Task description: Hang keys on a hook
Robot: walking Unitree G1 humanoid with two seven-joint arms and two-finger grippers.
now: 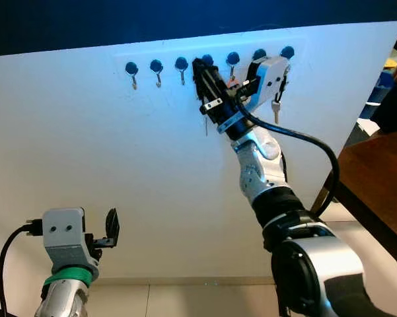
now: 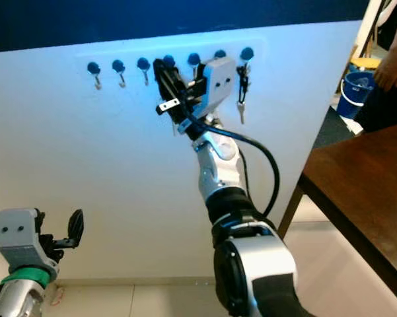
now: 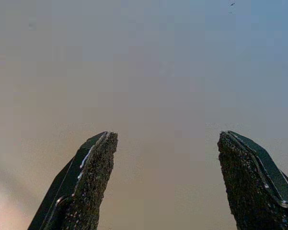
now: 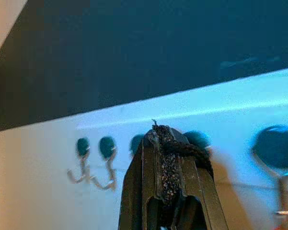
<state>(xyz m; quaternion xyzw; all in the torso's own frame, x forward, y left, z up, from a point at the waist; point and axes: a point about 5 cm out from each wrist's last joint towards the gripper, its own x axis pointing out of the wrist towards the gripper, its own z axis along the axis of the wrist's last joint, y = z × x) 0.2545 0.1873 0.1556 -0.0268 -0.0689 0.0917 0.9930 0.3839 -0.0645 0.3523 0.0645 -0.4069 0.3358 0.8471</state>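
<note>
Fingers of my right gripper (image 1: 199,68) clenched on a dark cord (image 4: 182,146) at the fourth hook (image 1: 207,61); I'd ease the loop over, then let go.

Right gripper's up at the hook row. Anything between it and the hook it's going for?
Nothing visible. The right gripper is shut on a dark cord right against the white wall, its tips at the fourth hook of the row. A key already hangs further right.

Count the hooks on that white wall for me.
7, in one row along the top of the white wall: three left of the right gripper, one behind it, three to its right.
</note>
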